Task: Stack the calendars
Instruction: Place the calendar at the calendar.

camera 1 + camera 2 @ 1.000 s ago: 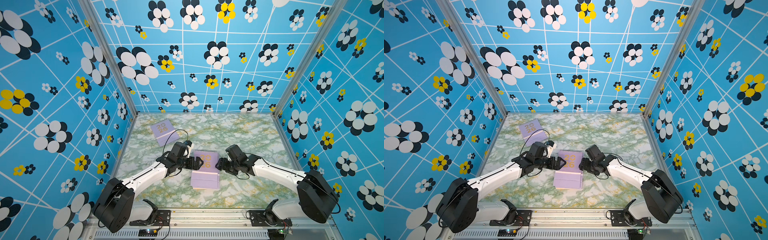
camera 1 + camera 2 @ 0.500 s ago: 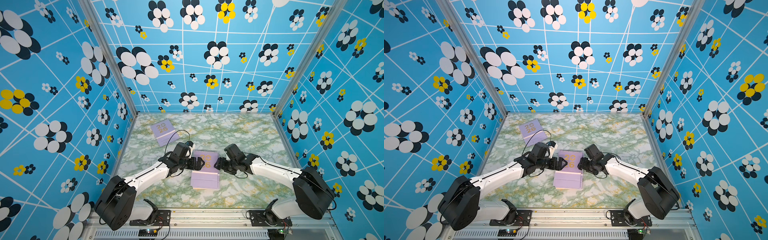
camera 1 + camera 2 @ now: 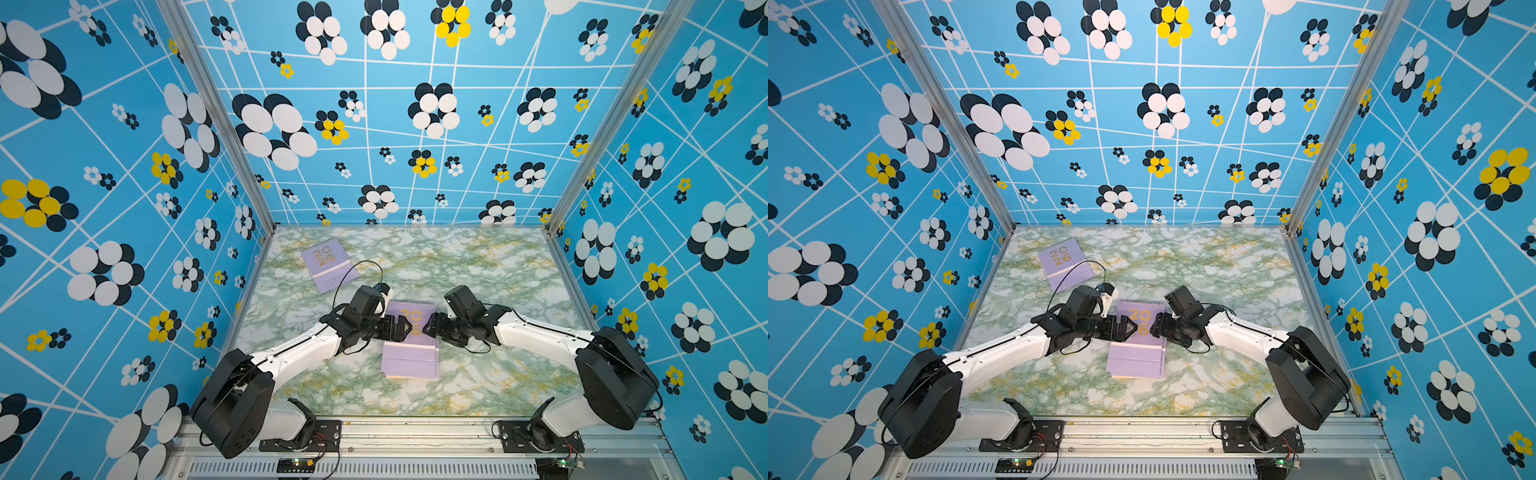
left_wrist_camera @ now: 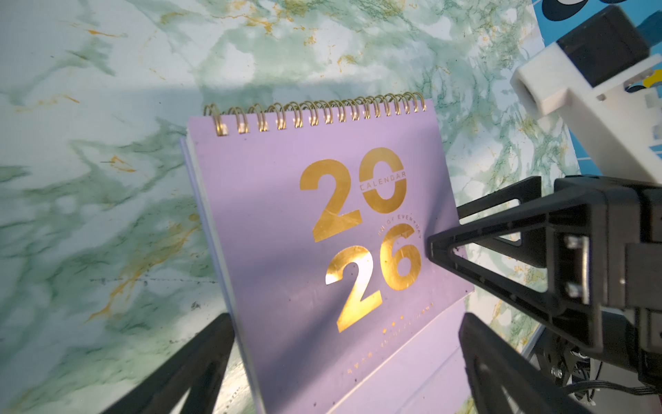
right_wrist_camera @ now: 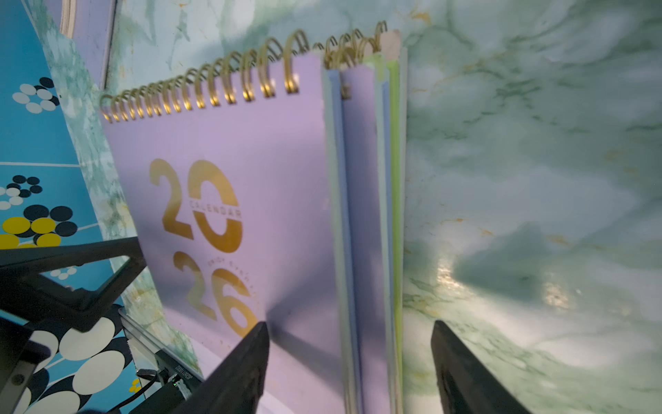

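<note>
Left gripper (image 3: 398, 328) and right gripper (image 3: 429, 328) meet nose to nose over the stack of calendars (image 3: 411, 359) in both top views; within the last second both have crept a little inward across its cover, the right arm leaning in more; neither has changed its spread, and the stack has not shifted on the marble table (image 3: 478, 282); the lone lilac calendar (image 3: 328, 264) lies where it did, flat and well apart at the far left; the left wrist view shows the left gripper (image 4: 344, 322) spread wide and empty, its fingers on either side of the top lilac calendar (image 4: 286, 215) without pinching it, while the right gripper (image 4: 444, 229) has one fingertip at the gold 6, touching or just above, I cannot tell which; the right wrist view shows the right gripper (image 5: 350, 323) partly spread and clamping nothing, one finger over the cover of the top lilac calendar (image 5: 233, 143), the other out over bare table beyond the stack's edge, where lilac, blue and green page edges show, too blurred to count; I judge this small closing-in to be a steadying or squaring of the pile rather than a fresh pick, so the stack looks settled and one calendar is left to fetch, nearest the left arm.
</note>
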Tool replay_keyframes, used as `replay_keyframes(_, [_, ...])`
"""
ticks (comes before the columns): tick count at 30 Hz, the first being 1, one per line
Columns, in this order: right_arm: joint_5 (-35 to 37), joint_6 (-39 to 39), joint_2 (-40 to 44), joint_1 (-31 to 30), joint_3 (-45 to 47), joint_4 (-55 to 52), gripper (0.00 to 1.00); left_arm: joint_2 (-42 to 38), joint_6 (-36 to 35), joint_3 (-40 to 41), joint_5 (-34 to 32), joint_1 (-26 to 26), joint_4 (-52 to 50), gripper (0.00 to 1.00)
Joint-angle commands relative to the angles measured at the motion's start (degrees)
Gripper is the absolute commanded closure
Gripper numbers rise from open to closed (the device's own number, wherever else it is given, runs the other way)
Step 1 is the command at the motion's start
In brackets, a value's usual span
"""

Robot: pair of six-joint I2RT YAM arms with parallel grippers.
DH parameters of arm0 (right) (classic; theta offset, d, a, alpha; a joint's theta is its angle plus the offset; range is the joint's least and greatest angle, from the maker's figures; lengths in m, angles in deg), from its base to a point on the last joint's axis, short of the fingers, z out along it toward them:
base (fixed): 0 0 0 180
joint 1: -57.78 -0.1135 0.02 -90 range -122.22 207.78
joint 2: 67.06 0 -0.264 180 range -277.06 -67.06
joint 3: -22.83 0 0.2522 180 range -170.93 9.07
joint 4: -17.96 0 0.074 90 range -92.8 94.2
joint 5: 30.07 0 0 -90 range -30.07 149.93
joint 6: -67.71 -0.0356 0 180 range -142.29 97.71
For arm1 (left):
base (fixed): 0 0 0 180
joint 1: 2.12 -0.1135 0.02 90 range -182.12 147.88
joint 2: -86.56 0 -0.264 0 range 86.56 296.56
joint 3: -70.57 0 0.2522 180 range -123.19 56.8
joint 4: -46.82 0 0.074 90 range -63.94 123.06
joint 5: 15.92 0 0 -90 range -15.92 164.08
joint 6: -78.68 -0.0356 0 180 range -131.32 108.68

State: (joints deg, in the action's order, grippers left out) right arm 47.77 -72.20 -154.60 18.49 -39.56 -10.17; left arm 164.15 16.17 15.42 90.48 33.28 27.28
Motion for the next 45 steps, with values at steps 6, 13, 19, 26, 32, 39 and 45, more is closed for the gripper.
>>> replay_keyframes(6, [-0.6, 1.1, -1.8, -1.6, -2.6, 0.1, 0.27, 0.0, 1.0, -1.4, -0.7, 0.6, 0.5, 0.01])
replay_keyframes(13, [-0.5, 1.0, -1.9, -1.8, -2.9, 0.1, 0.27, 0.3, 0.2, -2.3, -3.9, 0.7, -2.4, 0.00])
replay_keyframes(19, [-0.5, 1.0, -2.2, -2.0, -3.2, 0.1, 0.27, 1.1, 0.3, -2.8, -3.8, 0.8, -2.1, 0.00])
replay_keyframes(26, [-0.4, 1.1, -2.5, -2.3, -3.6, 0.0, 0.27, 2.0, 1.1, -2.8, -3.1, 1.2, -1.2, 0.00])
replay_keyframes(32, [-0.6, 1.2, -3.2, -2.5, -4.3, -0.1, 0.27, 2.2, 1.8, -2.7, -2.8, 1.6, -0.7, 0.00])
replay_keyframes(39, [-0.6, 1.4, -3.7, -2.7, -4.9, -0.4, 0.27, 2.7, 2.1, -3.6, -2.7, 2.6, -0.6, 0.01])
replay_keyframes(45, [-0.5, 1.5, -3.8, -2.8, -5.3, -0.7, 0.27, 3.1, 2.8, -3.6, -2.9, 3.6, -0.1, 0.01])
